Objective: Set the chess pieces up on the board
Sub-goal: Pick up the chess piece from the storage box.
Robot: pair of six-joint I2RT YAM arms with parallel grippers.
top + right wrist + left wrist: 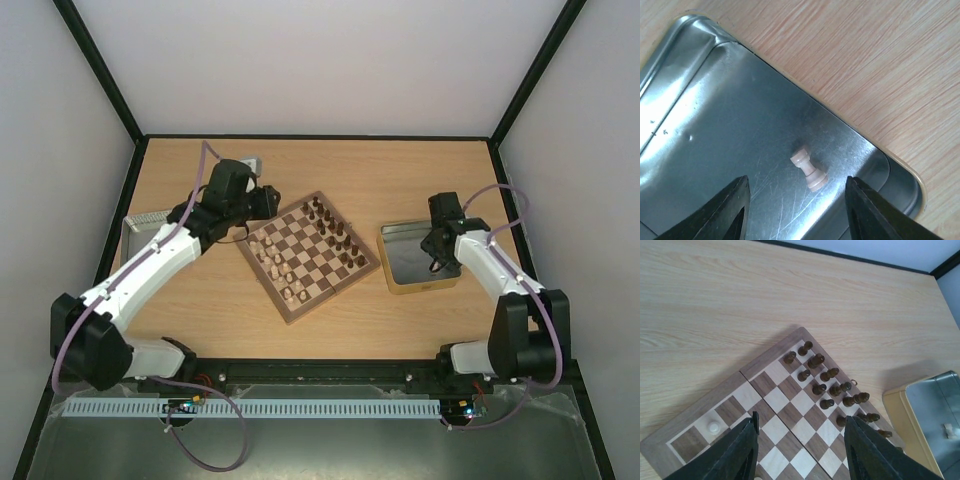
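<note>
The left claw hangs over the board. Its two fingers stand apart, and nothing is held between them. You can see brown and beige squares in the gap. A lone cream piece stands on a square just left of the left finger, near a corner of the board. The dark brown pieces stand in two rows ahead of this claw and a bit to its right, along the far side of the board. More cream pieces stand on the side of the board close to the left arm.

The right claw hangs low over the metal tin. Its fingers are wide apart and hold nothing. A fallen cream piece lies on its side on the shiny floor of the tin. It is just ahead of the fingertips, in line with the gap between them, and it touches neither finger. Past the tin's rim, ahead and to the right of this claw, is the wooden counter.

From above, the board sits turned like a diamond on the counter, between the two claws. The tin is near its right side.
</note>
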